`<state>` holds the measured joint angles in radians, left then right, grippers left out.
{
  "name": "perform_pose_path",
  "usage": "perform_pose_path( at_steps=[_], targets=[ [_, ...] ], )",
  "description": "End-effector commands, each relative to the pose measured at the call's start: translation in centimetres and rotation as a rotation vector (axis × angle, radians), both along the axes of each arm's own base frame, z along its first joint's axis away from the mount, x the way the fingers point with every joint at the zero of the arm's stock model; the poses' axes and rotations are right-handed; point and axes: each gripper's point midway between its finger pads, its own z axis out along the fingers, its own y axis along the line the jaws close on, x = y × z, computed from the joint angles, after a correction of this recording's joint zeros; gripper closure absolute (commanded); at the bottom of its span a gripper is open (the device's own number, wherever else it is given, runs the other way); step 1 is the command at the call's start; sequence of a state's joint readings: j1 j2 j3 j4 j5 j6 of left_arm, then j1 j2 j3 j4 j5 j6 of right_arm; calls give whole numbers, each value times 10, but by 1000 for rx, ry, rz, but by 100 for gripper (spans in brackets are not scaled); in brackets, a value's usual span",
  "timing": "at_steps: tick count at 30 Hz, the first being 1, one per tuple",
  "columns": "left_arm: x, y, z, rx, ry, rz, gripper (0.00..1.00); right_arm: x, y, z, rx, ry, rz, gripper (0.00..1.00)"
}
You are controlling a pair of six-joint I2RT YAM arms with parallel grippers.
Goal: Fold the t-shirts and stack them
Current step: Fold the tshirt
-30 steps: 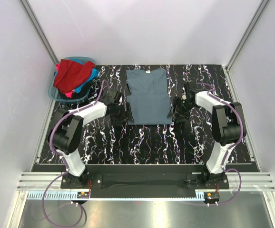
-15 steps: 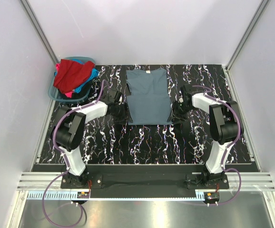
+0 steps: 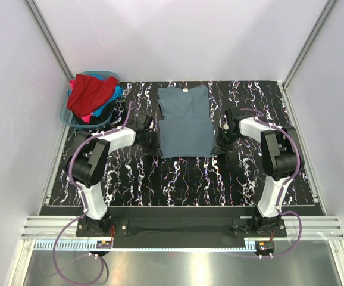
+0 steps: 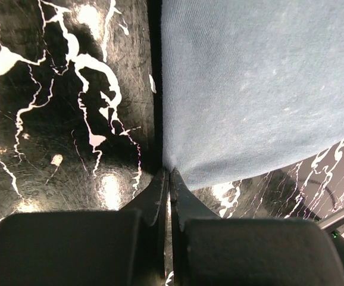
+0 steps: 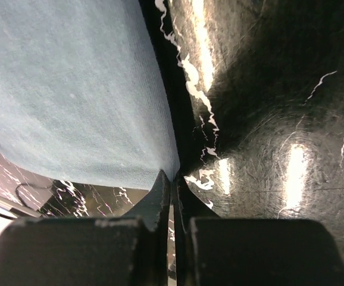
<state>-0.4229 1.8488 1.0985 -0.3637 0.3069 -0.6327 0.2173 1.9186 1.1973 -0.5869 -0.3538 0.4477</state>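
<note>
Slate grey-blue, one t-shirt (image 3: 185, 122) lies spread flat at the far middle of the table (image 3: 178, 179). The left gripper (image 4: 168, 174) and right gripper (image 5: 172, 174) are each closed on one of its two near corners. Three more, a red tee (image 3: 91, 92), a bright blue tee (image 3: 113, 95) and a pink tee (image 3: 87, 118), are heaped in one teal basket (image 3: 68, 119) at the table's far left corner.

Laid flat at upper centre: grey-blue t-shirt (image 3: 185, 121), collar toward the top. Heaped at upper left: red t-shirt (image 3: 88, 94) draped over bright blue t-shirt (image 3: 113, 95) and pink t-shirt (image 3: 86, 118).
</note>
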Motion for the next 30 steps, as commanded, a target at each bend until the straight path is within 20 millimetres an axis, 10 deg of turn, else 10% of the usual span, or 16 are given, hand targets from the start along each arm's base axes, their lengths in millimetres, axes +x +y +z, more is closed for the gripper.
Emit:
perform_pose_path(
  at_steps=[1, 11, 18, 30],
  targets=[
    [-15, 3, -3, 9, 17, -28, 100, -26, -9, -13, -52, 46, 10, 100],
    [-100, 23, 4, 36, 116, -55, 100, -125, 0, -14, 9, 216, 11, 100],
    [-150, 33, 41, 64, 125, -104, 100, -166, 17, 34, 73, 204, 19, 100],
    [-81, 43, 153, 69, -135, 17, 100, -93, 21, 135, 41, -106, -37, 100]
  ],
)
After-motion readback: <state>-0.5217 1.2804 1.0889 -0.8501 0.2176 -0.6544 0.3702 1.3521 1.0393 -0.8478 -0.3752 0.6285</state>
